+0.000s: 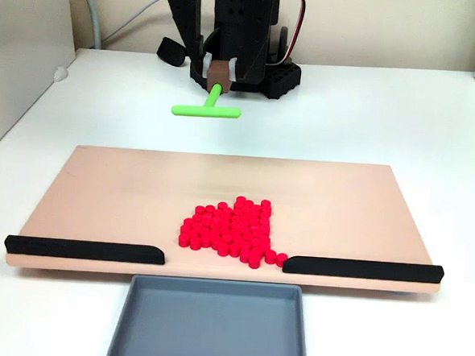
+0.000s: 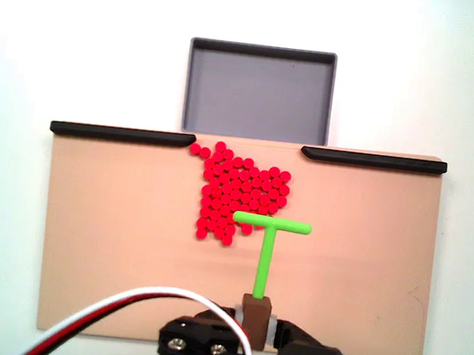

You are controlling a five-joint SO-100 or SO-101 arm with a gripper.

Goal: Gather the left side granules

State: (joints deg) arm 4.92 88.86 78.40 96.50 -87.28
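Granules (image 1: 229, 229) cluster mid-board (image 1: 99, 202), wide bare margins.

Black arm raised, end effector (image 2: 257, 315) fingers clamped around a stick's stem

A pale peach board (image 1: 107, 194) lies flat on the white worktop (image 1: 386, 114). Two black strips (image 1: 84, 249) (image 1: 361, 269) run along one long edge of the board, apart from each other with a gap between them. A shallow grey tray (image 1: 212, 326) sits on the worktop just beside that edge, in line with the gap.
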